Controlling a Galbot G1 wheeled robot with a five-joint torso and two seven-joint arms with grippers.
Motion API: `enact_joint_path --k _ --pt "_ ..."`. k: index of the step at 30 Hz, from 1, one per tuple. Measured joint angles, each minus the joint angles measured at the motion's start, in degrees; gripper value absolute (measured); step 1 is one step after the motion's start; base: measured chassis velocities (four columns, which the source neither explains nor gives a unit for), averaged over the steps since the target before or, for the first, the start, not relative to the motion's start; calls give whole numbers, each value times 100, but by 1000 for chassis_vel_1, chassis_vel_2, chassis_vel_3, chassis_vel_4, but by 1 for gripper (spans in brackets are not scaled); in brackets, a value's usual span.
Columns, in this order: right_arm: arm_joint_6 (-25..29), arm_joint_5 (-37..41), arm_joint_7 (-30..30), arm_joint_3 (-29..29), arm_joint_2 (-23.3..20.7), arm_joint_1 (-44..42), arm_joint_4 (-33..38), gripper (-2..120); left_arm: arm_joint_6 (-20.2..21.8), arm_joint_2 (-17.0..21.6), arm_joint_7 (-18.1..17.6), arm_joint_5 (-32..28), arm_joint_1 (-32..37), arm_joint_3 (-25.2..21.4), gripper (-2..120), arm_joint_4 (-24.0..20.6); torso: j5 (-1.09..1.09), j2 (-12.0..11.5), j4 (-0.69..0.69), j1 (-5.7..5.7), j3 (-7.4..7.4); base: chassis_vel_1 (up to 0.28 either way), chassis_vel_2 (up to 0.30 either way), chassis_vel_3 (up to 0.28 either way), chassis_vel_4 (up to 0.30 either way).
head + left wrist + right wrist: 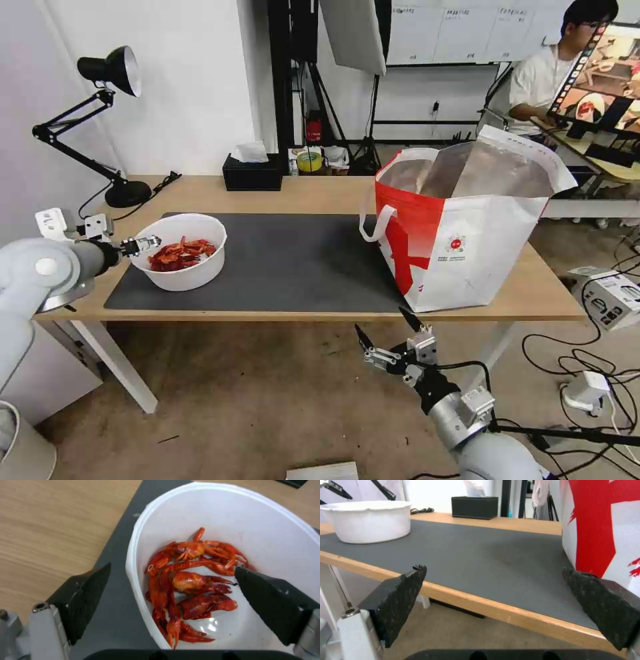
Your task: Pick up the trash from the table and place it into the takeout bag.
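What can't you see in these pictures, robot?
- Inside the bag: the head view looks from the side, so its own wall hides the bottom.
- Bottom of the bowl: shells cover part of it.
- Bag logo: too small to read.
- Far side of the tissue box: hidden behind itself.

Bowl rim splits the left gripper's gap

The left gripper [171, 580] straddles the white bowl's [133, 562] rim; beyond the right gripper [493, 590], bare mat [480, 552] beside the takeout bag [603, 525].

White bowl [180, 257], red shells [186, 585]; dark grey mat [287, 267]; white-and-red bag [467, 233], silver lining.
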Motion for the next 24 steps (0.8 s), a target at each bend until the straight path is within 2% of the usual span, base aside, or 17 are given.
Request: enact_joint_path --k 24 --pt "0 0 0 0 0 0 0 100 -23 -61 -147 -316 -545 572 100 684 1 0 0 0 0 0 0 0 0"
